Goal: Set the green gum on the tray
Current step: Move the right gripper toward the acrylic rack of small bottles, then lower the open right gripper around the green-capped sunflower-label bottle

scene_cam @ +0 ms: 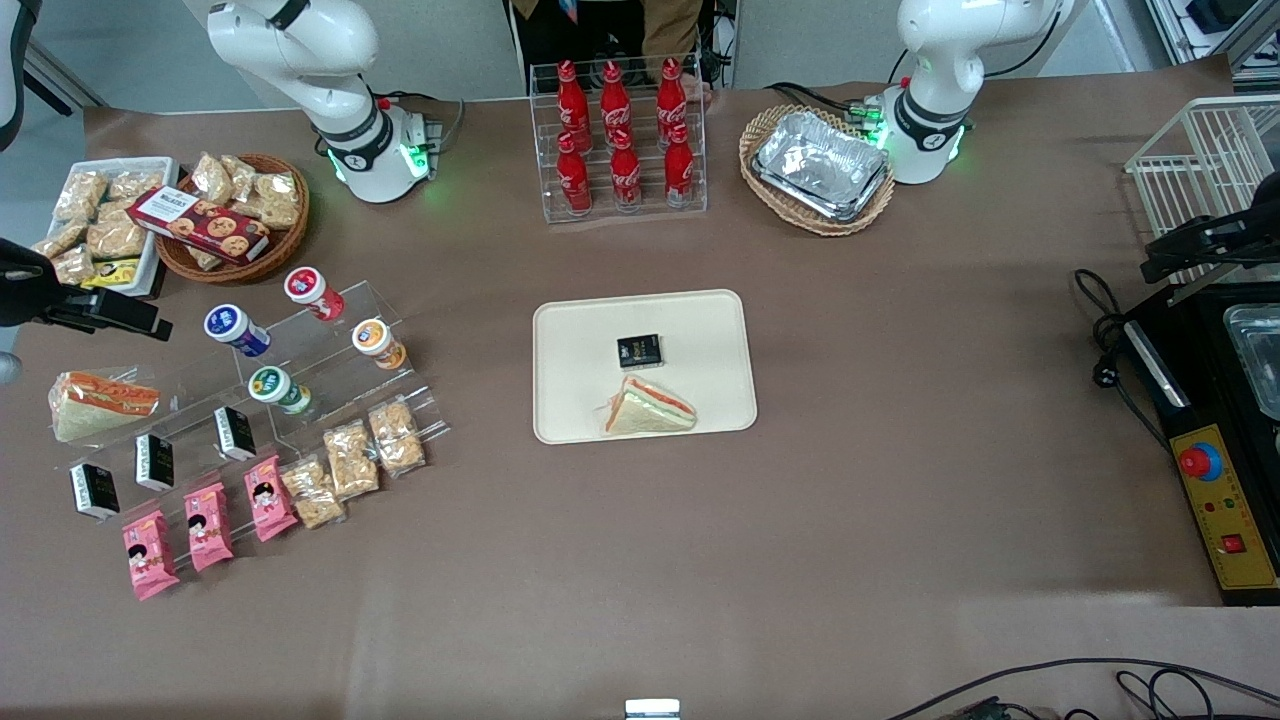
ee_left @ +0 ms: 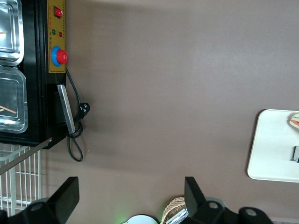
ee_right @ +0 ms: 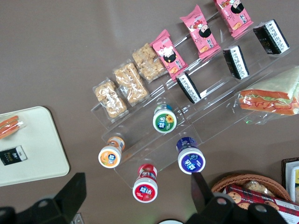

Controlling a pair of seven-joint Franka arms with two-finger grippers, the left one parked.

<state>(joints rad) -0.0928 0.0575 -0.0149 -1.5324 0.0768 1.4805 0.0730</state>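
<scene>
- Front view: found the hand (scene_cam: pixel 90 305) hovering at the working arm's end of the tabletop (scene_cam: pixel 900 480), above the snacks and well apart from the green gum (scene_cam: pixel 277 389).
- Saw the green gum lying on a clear stepped stand (scene_cam: pixel 330 390), nearer to the camera than the blue-lidded bottle (scene_cam: pixel 236 329), with the orange-lidded bottle (scene_cam: pixel 378 342) beside it.
- Noted the tray (scene_cam: pixel 570 330) mid-tabletop, holding a sandwich (scene_cam: pixel 648 408) and a black packet (scene_cam: pixel 638 350); judged the bare stretch toward the working arm best for setting down.
- Left wrist view: caught only one end of the tray (ee_left: pixel 271 149); no gum visible.
- Right wrist view: showed the hand (ee_right: pixel 138 179) spread wide, pinching nothing.
- Showed the green gum (ee_right: pixel 164 119) lid-up, close among the blue-lidded bottle (ee_right: pixel 190 158), the orange-lidded bottle (ee_right: pixel 110 155) and a red-lidded bottle (ee_right: pixel 145 188).
- Judged it wise to centre over the green lid, drop straight, and close across the body without nudging neighbours.
</scene>
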